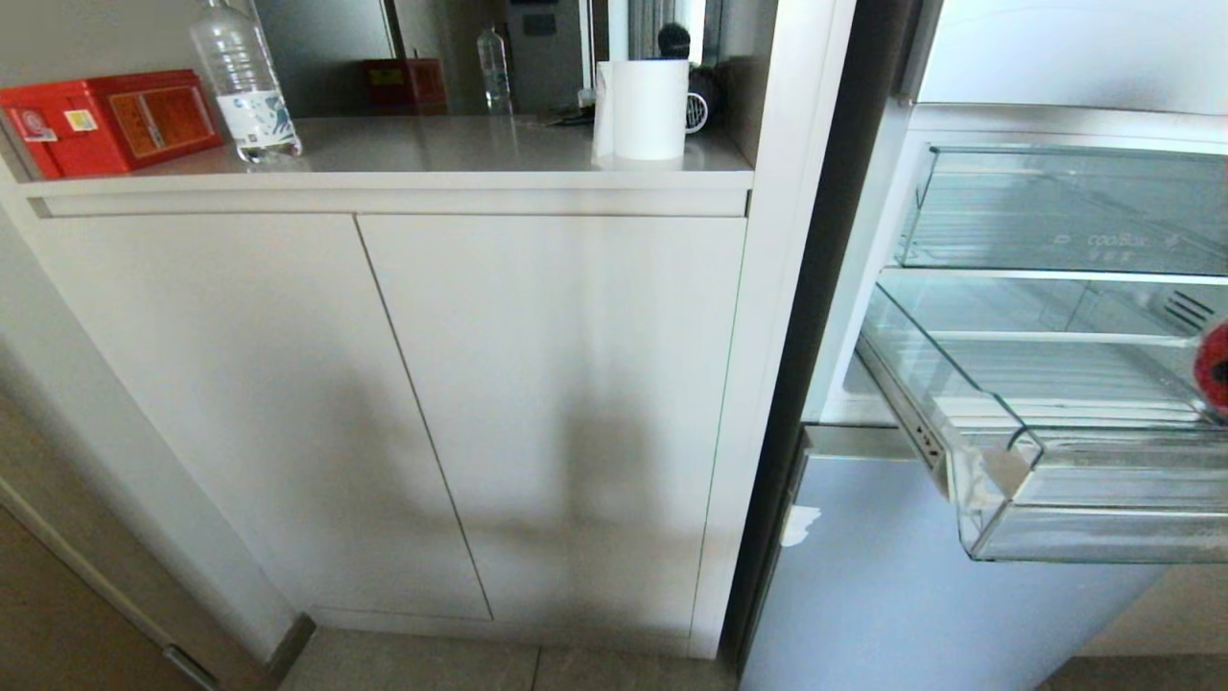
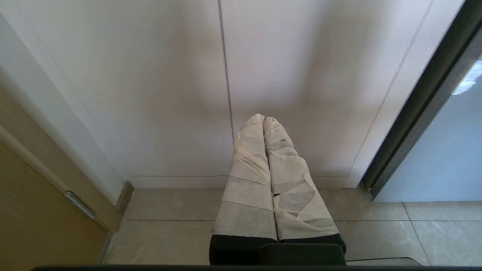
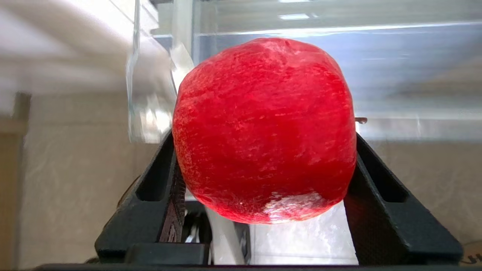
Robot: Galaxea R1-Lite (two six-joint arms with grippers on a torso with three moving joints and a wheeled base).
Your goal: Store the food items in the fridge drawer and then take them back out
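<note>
the white cabinet [image 1: 384,403] fills most of the head view, its two plain doors shut under a pale counter [image 1: 432,144]. to its right stands the open fridge [image 1: 863,288], with a grey lower door [image 1: 863,595] beneath the opening. inside it, an upper clear bin [image 1: 1055,206] carries faint lettering on its front, and below that the fridge drawer [image 1: 998,480] is pulled out, wide, shallow and clear, with a ribbed floor and a plain front lip.

on the counter sit a red box [image 1: 106,120] at the left end, a clear water bottle [image 1: 245,82] just beside it, and a white paper roll [image 1: 648,107] near the right end (a mirror-like back panel repeats the box and bottle behind them).

the left gripper [image 2: 263,119] hangs low in front of the cabinet doors above the tiled floor [image 2: 169,226], its two tape-wrapped fingers [image 2: 250,169] pressed together with nothing between them.

the right gripper [image 3: 263,150] is clamped on a bright red apple [image 3: 263,130], one black finger [image 3: 158,188] on each side of it. behind the apple, clear plastic of the fridge shows, blurred. in the head view a sliver of a red food item [image 1: 1214,369] shows at the right edge, over the pulled-out drawer; the gripper itself is out of that view.
</note>
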